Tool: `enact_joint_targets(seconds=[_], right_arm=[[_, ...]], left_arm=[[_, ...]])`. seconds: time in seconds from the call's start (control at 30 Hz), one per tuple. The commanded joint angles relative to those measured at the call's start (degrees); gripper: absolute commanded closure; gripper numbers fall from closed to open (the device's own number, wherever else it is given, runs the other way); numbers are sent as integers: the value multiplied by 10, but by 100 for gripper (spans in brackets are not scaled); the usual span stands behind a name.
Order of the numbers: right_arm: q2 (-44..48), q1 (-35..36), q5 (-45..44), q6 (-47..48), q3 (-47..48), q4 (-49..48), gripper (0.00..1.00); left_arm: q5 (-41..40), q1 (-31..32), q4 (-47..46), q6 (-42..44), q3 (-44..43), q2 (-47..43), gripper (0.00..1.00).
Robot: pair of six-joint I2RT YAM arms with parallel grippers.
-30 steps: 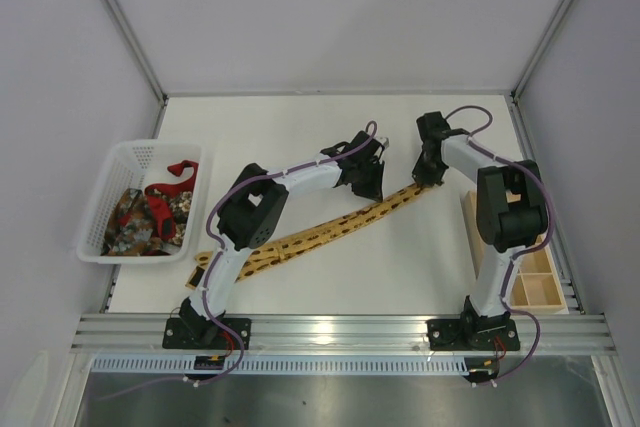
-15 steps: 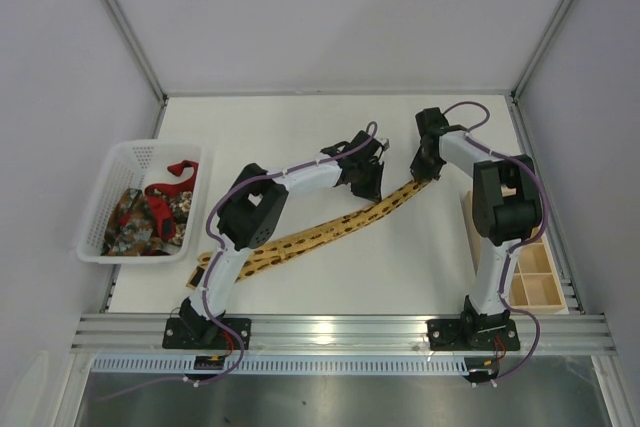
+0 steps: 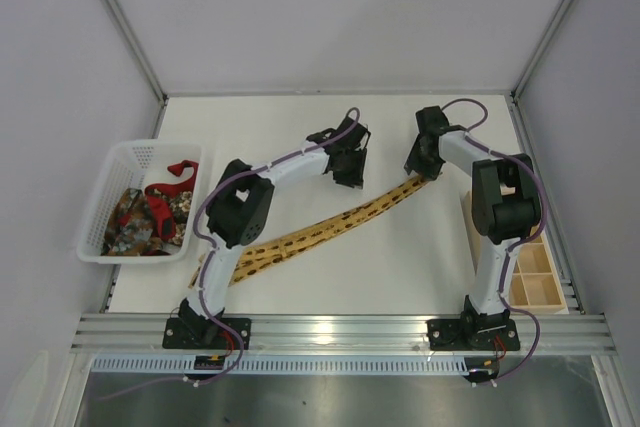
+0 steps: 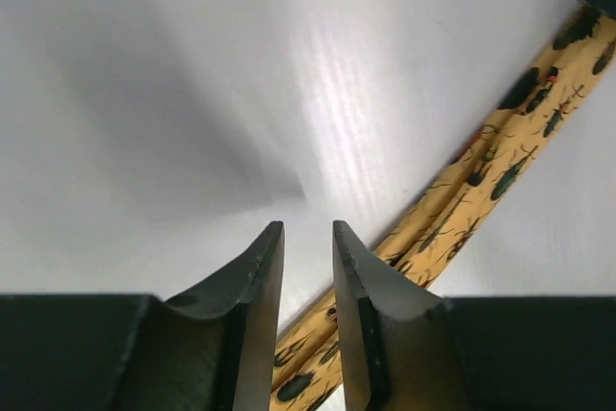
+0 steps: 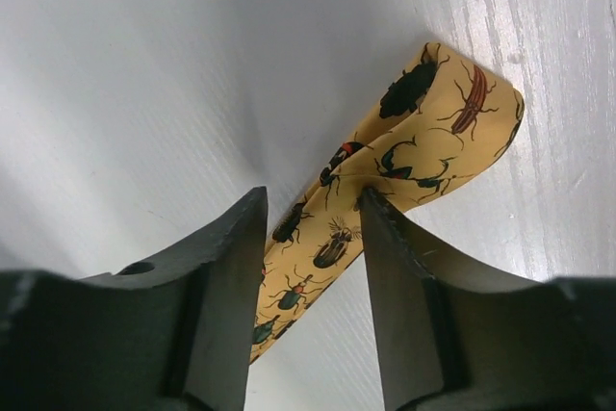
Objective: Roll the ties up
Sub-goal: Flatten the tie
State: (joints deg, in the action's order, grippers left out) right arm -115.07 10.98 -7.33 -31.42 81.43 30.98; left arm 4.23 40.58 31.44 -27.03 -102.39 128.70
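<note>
The yellow beetle-print tie [image 3: 330,227] lies flat on the white surface [image 3: 300,127], running slantwise between the two hands. Its far end sits right under the right hand [image 3: 420,169]. Only that hand's own camera shows the end doubled back on itself in a soft fold [image 5: 423,156] just beyond the fingertips. There the right hand [image 5: 313,201] stands apart, with the tie passing through the gap below it and not clamped.

The left hand [image 3: 348,172] hangs beside the tie's middle stretch, on the far side of it. Its camera shows the fingers [image 4: 306,230] a narrow slit apart over bare surface, the tie [image 4: 491,180] running off to their right.

The overhead view alone shows the rest. A white basket [image 3: 95,237] well away on the left hand's side holds the red tie [image 3: 165,205] and the patterned tie [image 3: 125,215]. A wooden tray [image 3: 535,287] lies beside the right arm.
</note>
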Motion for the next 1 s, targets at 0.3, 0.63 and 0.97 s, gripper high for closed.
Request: enact_joint_targets(seconds=[0.3,0.63,0.97], right_arm=[[104,78,-35,48,17,40,31],[79,122,242,0,-54,-126,47],[79,219,256,2,-100,-193,76]], left_arm=[[-194,-92,195,5,99,-228,67],[-104,-193,220,-28,228,-345,78],[-125,-250,271,-7,221,-264,85]])
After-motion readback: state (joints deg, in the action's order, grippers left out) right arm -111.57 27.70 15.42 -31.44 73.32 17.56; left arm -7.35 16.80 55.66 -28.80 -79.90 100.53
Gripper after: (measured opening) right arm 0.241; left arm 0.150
